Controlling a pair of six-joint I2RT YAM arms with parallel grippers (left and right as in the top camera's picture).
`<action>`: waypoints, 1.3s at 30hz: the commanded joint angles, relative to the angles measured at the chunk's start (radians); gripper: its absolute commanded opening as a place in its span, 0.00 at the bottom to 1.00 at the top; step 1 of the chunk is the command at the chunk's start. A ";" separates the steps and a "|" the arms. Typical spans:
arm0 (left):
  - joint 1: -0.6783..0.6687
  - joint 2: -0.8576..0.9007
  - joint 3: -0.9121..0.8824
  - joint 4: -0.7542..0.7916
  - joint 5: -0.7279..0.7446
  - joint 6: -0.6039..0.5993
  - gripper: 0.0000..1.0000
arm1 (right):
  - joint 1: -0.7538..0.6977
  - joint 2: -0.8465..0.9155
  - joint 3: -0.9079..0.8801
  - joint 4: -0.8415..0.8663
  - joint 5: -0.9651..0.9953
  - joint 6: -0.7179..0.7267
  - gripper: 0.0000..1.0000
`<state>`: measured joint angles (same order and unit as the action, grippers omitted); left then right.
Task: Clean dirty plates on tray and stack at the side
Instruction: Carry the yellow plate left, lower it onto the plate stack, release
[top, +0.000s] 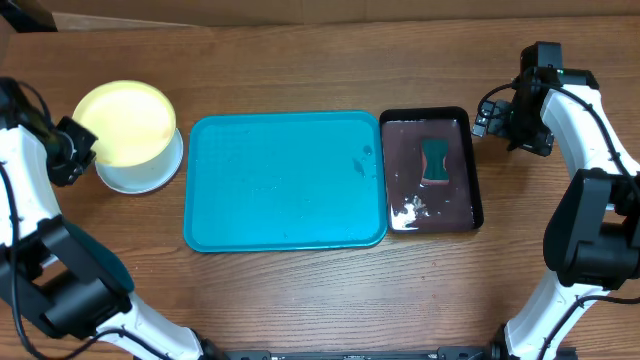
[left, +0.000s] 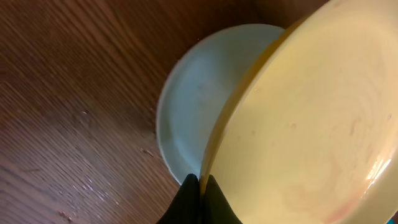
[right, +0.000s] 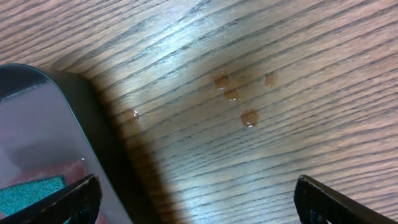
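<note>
Left gripper (left: 199, 180) is pinched shut on the rim of the yellow plate (top: 122, 122), which sits over a pale plate (top: 152, 178), both out at 9 o'clock of the turquoise tray (top: 285, 180). The black tray (top: 472, 160) with its sponge (top: 435, 162) is at 3 o'clock. Right gripper (right: 196, 193) hangs at the black tray's 2 o'clock, jaws wide, nothing in them.
</note>
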<state>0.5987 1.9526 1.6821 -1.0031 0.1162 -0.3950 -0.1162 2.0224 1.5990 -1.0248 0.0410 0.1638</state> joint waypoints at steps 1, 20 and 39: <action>0.013 0.068 0.010 0.018 -0.043 -0.021 0.04 | 0.003 -0.023 0.018 0.003 0.003 0.005 1.00; -0.019 0.077 0.103 -0.047 0.516 0.197 0.66 | 0.003 -0.023 0.018 0.003 0.003 0.005 1.00; -0.436 0.072 0.102 -0.144 0.364 0.268 1.00 | 0.003 -0.023 0.018 0.003 0.003 0.005 1.00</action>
<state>0.2001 2.0590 1.7607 -1.1511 0.5255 -0.1524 -0.1162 2.0224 1.5990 -1.0248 0.0410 0.1638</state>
